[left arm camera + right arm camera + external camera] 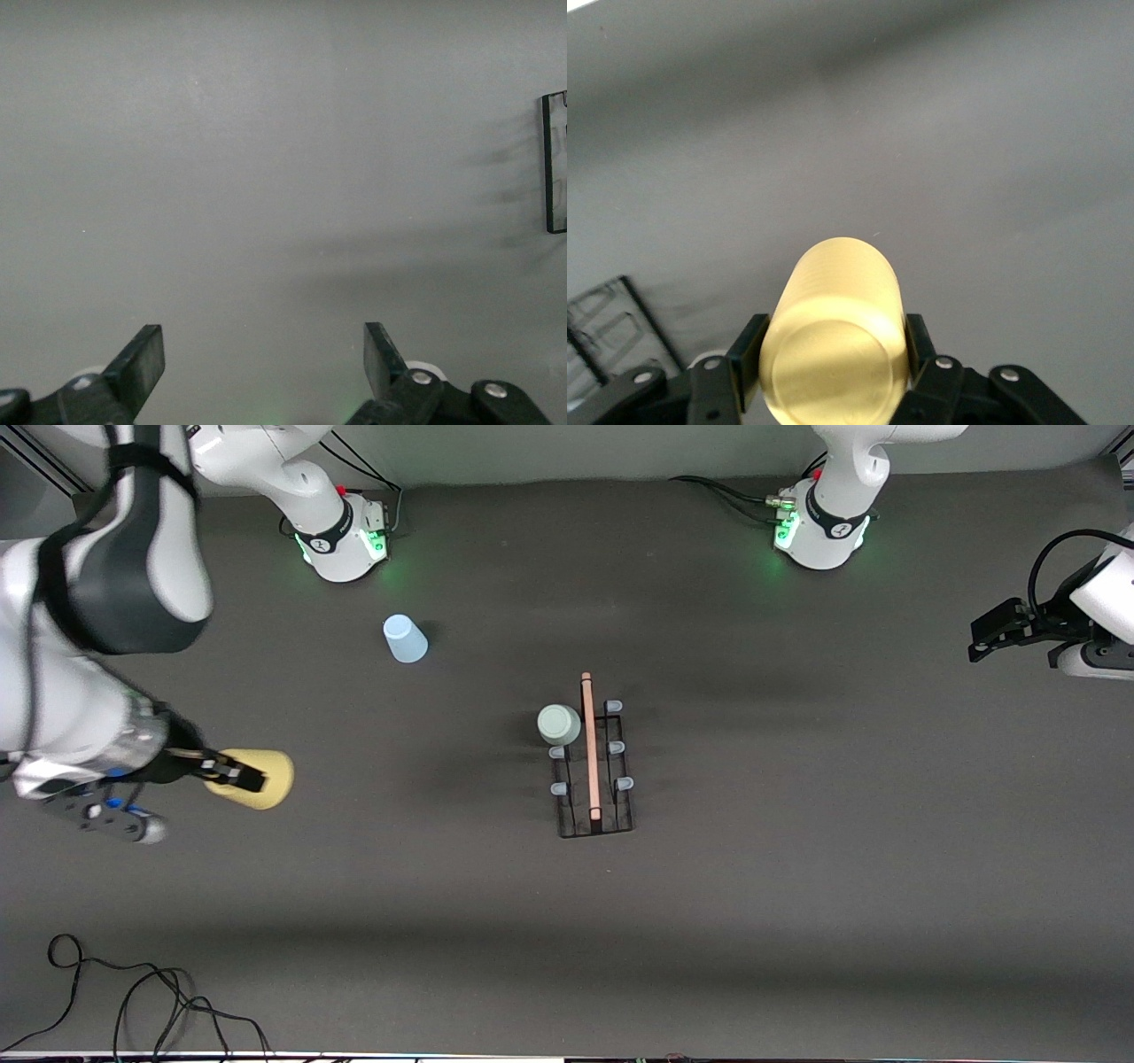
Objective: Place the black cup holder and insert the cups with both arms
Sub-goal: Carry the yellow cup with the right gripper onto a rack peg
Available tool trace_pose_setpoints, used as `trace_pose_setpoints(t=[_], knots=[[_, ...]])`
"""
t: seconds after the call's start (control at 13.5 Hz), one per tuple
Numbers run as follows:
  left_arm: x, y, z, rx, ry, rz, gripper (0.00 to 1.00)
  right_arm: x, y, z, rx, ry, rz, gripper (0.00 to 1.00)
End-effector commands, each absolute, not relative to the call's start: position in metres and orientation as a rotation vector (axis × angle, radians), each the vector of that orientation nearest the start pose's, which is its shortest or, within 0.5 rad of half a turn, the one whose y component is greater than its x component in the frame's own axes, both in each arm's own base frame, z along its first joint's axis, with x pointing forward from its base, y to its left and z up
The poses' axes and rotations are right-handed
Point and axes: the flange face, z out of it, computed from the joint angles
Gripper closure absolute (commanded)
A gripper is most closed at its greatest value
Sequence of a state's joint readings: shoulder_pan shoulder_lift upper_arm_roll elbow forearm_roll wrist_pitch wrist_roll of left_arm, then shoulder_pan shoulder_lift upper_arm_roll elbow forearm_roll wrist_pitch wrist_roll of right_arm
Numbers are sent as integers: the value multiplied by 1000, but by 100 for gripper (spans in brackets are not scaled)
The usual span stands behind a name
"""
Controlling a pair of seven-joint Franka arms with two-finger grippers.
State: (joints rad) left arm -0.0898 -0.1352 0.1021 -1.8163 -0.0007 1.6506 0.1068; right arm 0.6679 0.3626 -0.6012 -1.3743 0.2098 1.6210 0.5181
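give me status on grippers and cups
Right gripper shut on yellow cup, airborne. Left gripper open, waiting. Green cup on rack; blue cup loose. Nothing blocking.

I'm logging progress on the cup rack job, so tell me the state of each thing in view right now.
Rack: upright on the table.
Green cup: upside down on a rack peg.
Blue cup: upside down on the table.
Yellow cup: held upside down.
Right gripper: shut on the yellow cup.
Left gripper: open, empty, waiting.

Right pincer clamped, left pincer spread, waiting
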Motion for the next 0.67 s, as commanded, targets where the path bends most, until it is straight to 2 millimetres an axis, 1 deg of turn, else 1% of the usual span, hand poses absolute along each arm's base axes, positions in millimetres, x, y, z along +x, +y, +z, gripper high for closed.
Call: trace_pose_setpoints(t=[0.0, 0.07, 0.15, 0.22, 0.3, 0.37, 0.52, 0.59], knots=[[516, 10, 592, -3154, 169, 36, 0, 620, 219, 534, -3001, 1094, 46, 100], [516, 10, 591, -3154, 169, 38, 0, 614, 248, 529, -2943, 1222, 50, 100], [516, 10, 592, -3154, 169, 33, 0, 612, 274, 521, -2852, 1357, 92, 100], [516, 11, 592, -3154, 169, 33, 0, 609, 302, 515, -2783, 1446, 119, 100], [516, 10, 592, -3154, 171, 33, 0, 604, 336, 509, -2738, 1521, 119, 100], [516, 10, 592, -3154, 169, 33, 0, 602, 365, 502, -2700, 1585, 107, 100], [516, 10, 592, -3153, 171, 33, 0, 599, 405, 488, -2633, 1673, 82, 100], [516, 11, 592, -3154, 171, 33, 0, 599, 421, 483, -2596, 1699, 69, 100]])
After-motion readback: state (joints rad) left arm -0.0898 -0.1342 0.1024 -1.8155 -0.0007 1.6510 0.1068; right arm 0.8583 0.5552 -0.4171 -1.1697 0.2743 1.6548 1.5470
